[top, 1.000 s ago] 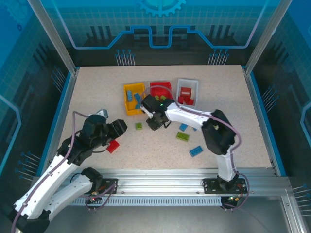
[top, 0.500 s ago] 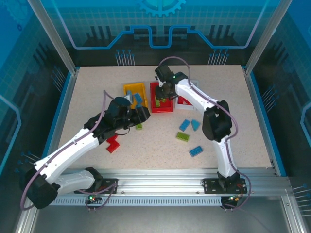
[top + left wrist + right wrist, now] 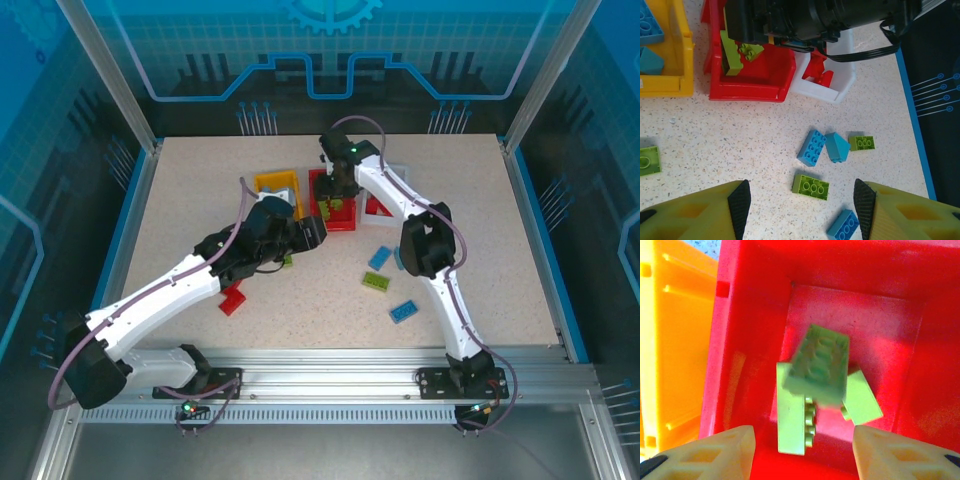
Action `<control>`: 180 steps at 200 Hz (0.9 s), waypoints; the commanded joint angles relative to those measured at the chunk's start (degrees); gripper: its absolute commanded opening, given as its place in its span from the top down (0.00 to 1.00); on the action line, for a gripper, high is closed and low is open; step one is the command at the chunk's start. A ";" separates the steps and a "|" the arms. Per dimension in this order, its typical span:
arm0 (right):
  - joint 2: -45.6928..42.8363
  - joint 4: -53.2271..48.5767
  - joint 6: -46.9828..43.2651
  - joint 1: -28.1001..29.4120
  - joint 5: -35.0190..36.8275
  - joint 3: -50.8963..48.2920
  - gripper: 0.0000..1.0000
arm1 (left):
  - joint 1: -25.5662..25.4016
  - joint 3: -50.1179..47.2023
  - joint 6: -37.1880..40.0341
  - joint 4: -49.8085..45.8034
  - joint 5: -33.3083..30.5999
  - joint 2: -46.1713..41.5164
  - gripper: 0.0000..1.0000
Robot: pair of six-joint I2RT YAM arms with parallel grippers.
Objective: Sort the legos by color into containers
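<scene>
My right gripper hangs open over the red bin. A blurred lime green brick is loose between the spread fingers, above two other green bricks lying in the bin. My left gripper is open and empty above the table, over a green brick. Beyond it lie two blue bricks, a small green one and another blue one. The yellow-orange bin holds blue bricks. The white bin holds red ones.
From above, the left arm reaches diagonally across the table to the bins' front. A red brick and a green brick lie beside it. The right arm arches over the white bin. The blue table edge runs along the right.
The right gripper went from the table up over the red bin and opened; a green brick has left it. The left arm has stretched right toward the loose bricks.
</scene>
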 commanded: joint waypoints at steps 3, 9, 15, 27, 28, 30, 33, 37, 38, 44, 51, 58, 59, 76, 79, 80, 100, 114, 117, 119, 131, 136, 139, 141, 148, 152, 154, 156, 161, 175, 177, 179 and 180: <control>-10.90 2.20 0.18 1.18 0.57 -5.41 0.46 | -0.81 2.20 1.39 -3.57 -4.20 0.09 0.39; -13.32 3.32 0.27 1.37 0.91 -7.47 0.46 | -0.95 2.32 1.32 -5.00 -5.41 -0.08 0.39; -15.70 4.26 0.29 1.61 1.51 -9.76 0.47 | -0.94 2.42 1.05 -6.58 -6.67 -0.28 0.39; -20.74 6.30 0.55 2.19 2.61 -14.43 0.47 | -0.99 2.44 0.60 -10.10 -9.28 -0.94 0.39; -21.11 6.51 0.58 2.22 2.71 -14.83 0.47 | -1.01 2.43 0.59 -10.37 -9.48 -1.00 0.38; -22.08 6.98 0.61 2.31 2.85 -15.82 0.48 | -0.98 2.42 0.55 -10.98 -9.84 -1.12 0.38; -23.44 7.70 0.67 2.56 3.09 -17.31 0.48 | -0.99 2.42 0.40 -11.91 -10.44 -1.23 0.38; -25.15 8.97 0.68 2.92 3.21 -19.48 0.48 | -0.86 2.34 0.33 -13.13 -11.31 -1.43 0.38; -25.74 9.39 0.74 3.03 3.23 -20.04 0.48 | -0.85 2.34 0.33 -13.43 -11.50 -1.51 0.38; -28.55 11.40 0.64 3.66 3.26 -23.44 0.48 | -0.85 2.18 0.12 -15.43 -12.78 -1.72 0.38; -31.75 14.05 0.54 4.66 3.15 -27.71 0.48 | -0.43 2.08 -0.30 -18.35 -14.18 -1.93 0.37; -34.69 16.35 0.28 6.04 3.36 -32.01 0.47 | 0.67 1.80 -0.82 -21.17 -14.67 -2.00 0.36; -35.12 16.72 0.23 6.21 3.39 -32.59 0.47 | 0.79 1.67 -0.86 -21.49 -14.63 -2.02 0.35; -41.24 23.08 -1.17 10.90 3.36 -42.76 0.44 | 7.01 -1.72 -2.20 -24.98 -10.98 -3.26 0.33; -42.33 24.28 -1.35 11.75 3.43 -44.65 0.44 | 8.38 -2.69 -2.44 -25.30 -9.90 -3.57 0.33; -42.59 24.64 -1.38 12.14 3.47 -45.15 0.43 | 8.60 -3.03 -2.51 -25.27 -9.48 -3.64 0.33; -47.64 31.74 -2.41 19.32 3.97 -55.85 0.40 | 16.77 -9.59 -2.87 -23.90 -4.06 -6.99 0.31; -50.31 36.36 -2.98 24.37 4.56 -62.00 0.39 | 18.94 -12.28 -1.40 -22.88 -4.24 -8.68 0.31; -50.74 37.22 -2.98 25.24 4.52 -63.14 0.39 | 19.18 -12.73 -1.19 -22.98 -4.47 -8.93 0.31; -50.99 37.71 -2.92 25.78 4.53 -63.73 0.39 | 19.34 -12.95 -1.06 -23.07 -4.59 -9.01 0.31; -52.21 40.19 -1.91 28.40 4.62 -67.18 0.39 | 20.27 -14.07 -0.58 -23.05 -4.61 -9.32 0.31; -52.61 41.13 -1.33 29.34 4.78 -68.38 0.39 | 20.37 -14.56 -0.40 -23.06 -4.59 -9.51 0.31; -52.82 41.72 -0.99 29.83 4.90 -69.16 0.39 | 20.36 -14.88 -0.42 -23.05 -4.60 -9.64 0.31; -52.92 42.15 -0.79 30.13 4.93 -69.63 0.39 | 20.34 -15.02 -0.39 -23.04 -4.56 -9.73 0.31; -53.21 43.32 -0.14 31.05 5.07 -71.03 0.38 | 20.36 -15.69 -0.61 -22.87 -4.32 -10.18 0.31; -53.22 43.89 0.41 31.43 5.14 -71.70 0.38 | 20.34 -16.09 -0.76 -22.73 -3.95 -10.48 0.31; -53.17 44.03 0.70 31.56 5.32 -71.98 0.38 | 20.34 -16.29 -0.80 -22.64 -3.72 -10.63 0.31; -53.10 44.07 1.03 31.69 5.48 -72.18 0.38 | 20.36 -16.47 -0.88 -22.59 -3.53 -10.77 0.31; -52.72 43.97 1.89 31.84 6.10 -72.48 0.38 | 20.41 -16.92 -1.11 -22.39 -3.07 -11.11 0.31; -51.73 43.17 4.55 31.97 8.59 -73.10 0.38 | 20.33 -18.35 -1.45 -20.50 -0.94 -12.17 0.31; -51.72 43.21 4.87 31.99 8.96 -73.36 0.38 | 20.33 -18.59 -1.33 -19.90 -0.57 -12.21 0.31; -51.74 43.27 5.26 31.99 9.46 -73.58 0.38 | 20.40 -18.74 -1.17 -19.25 0.14 -12.22 0.31; -51.78 43.32 5.40 31.98 9.61 -73.72 0.38 | 20.37 -18.88 -1.04 -18.91 0.51 -12.23 0.31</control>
